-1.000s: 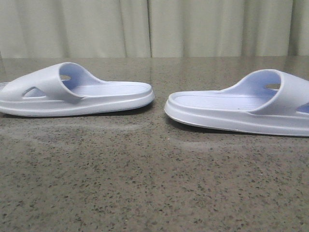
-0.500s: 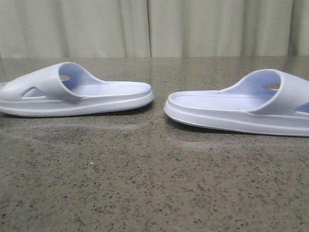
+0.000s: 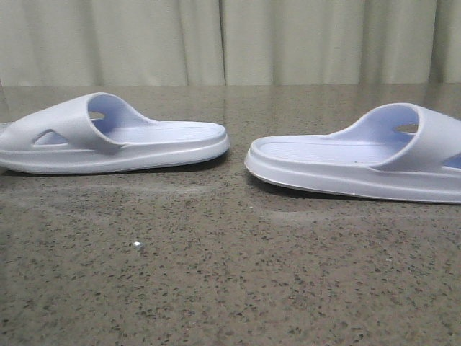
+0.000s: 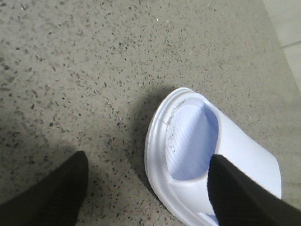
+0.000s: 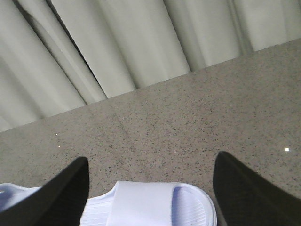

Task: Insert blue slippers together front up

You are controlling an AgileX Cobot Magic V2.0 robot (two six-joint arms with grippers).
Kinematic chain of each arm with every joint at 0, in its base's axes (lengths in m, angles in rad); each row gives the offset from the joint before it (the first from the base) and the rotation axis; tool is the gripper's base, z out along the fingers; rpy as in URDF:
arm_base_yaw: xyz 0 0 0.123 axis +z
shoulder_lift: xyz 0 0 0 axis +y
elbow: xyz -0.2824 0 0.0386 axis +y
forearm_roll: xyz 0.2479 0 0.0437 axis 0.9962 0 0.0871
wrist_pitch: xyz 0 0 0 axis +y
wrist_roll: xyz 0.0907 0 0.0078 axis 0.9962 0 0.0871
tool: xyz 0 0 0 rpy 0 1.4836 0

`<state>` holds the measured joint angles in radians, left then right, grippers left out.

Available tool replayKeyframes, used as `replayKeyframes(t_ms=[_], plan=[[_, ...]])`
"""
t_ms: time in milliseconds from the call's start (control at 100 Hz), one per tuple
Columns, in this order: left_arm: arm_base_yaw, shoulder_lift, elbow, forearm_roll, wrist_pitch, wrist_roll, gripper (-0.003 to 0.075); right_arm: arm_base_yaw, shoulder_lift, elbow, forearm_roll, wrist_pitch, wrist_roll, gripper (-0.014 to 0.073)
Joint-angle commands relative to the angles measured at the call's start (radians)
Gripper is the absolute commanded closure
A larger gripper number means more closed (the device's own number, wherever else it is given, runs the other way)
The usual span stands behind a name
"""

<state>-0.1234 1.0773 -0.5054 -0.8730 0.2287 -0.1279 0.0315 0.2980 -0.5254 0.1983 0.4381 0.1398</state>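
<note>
Two pale blue slippers lie sole-down on the speckled stone table, heels towards each other, one on the left (image 3: 108, 140) and one on the right (image 3: 360, 162). Neither gripper shows in the front view. In the left wrist view my left gripper (image 4: 148, 157) is open above the table, and one black finger (image 4: 244, 197) overlaps the strap of a slipper (image 4: 188, 141) while the other (image 4: 51, 193) is over bare stone. In the right wrist view my right gripper (image 5: 151, 162) is open, with a slipper's strap and toe end (image 5: 150, 205) between its fingers, lower down.
The table (image 3: 230, 274) runs back to a pale pleated curtain (image 3: 230, 40). A gap of bare stone separates the two slippers' heels (image 3: 238, 155). The left slipper's toe and the right slipper's toe run off the picture's sides.
Both slippers lie where they were. A tiny bright speck has appeared on the table in front of the left slipper.
</note>
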Motion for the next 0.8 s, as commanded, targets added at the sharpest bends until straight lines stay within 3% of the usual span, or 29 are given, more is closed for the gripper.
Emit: replayKeyframes(t_ms=[0,330,790], plan=[[0.001,0.001,-0.036,-0.022,-0.056,-0.005,0.0254,-0.006,0.018,-0.036,0.007,-0.093,-0.009,0.0117],[0.001,0.07,-0.062,-0.029,-0.072,-0.003,0.0254,-0.006,0.018,-0.036,0.007,-0.113,-0.009,0.0117],[0.001,0.215,-0.179,-0.027,0.005,0.005,0.0254,-0.006,0.018,-0.036,0.007,-0.119,-0.009,0.0117]])
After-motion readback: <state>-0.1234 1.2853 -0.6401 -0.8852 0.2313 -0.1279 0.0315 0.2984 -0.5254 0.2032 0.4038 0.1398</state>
